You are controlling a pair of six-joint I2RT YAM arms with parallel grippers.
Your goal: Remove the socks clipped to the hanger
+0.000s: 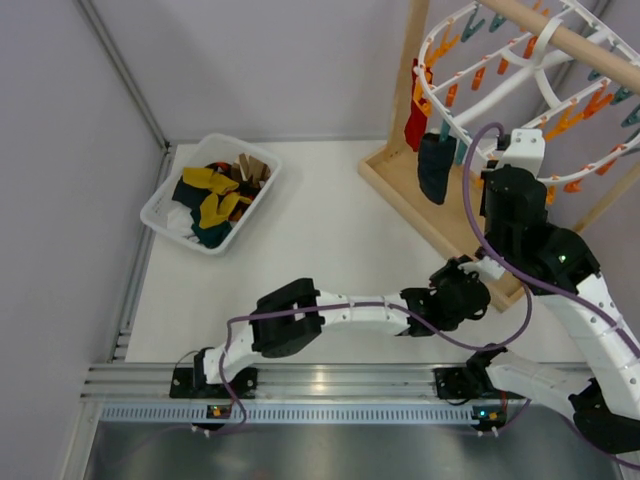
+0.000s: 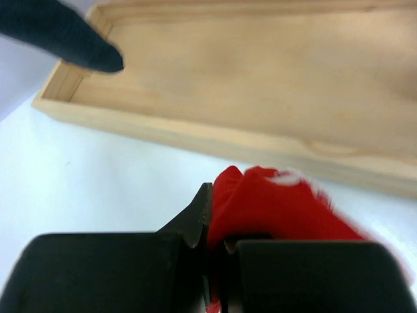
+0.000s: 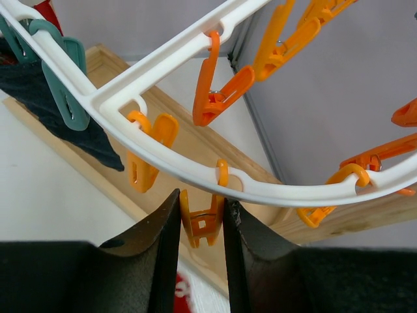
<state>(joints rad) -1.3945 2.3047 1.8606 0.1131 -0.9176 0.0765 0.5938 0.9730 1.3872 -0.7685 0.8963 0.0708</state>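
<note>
Left fingers (image 2: 199, 222) are clamping down on a red sock (image 2: 273, 202), holding it bunched low over the bench (image 2: 78, 195), just in front of the wooden stand (image 2: 260, 85); that sock is looking already off its clip. Right fingers (image 3: 171, 228) are pinching together on an orange clip (image 3: 201, 222) dangling from the rim of the hanger (image 3: 267, 192), with no fabric showing in that clip from the wrist view. A navy sock (image 1: 435, 165) is hanging from a teal clip (image 3: 65, 98) on the near-left of the rim, and a second red sock (image 1: 415, 120) is hanging just beyond it. The loose ones are sitting in the white bin (image 1: 178, 173), well apart to the left. I'm expecting the socks to handle as light, limp, slightly stretchy and not fragile, so grip force isn't mattering much. The hanger is looking free to swing on its hook, so a straight yank is likely dragging the whole rack rather than freeing the sock. I'm suggesting one arm pinches the sock body just below the clip while the other squeezes the clip's tail.
</note>
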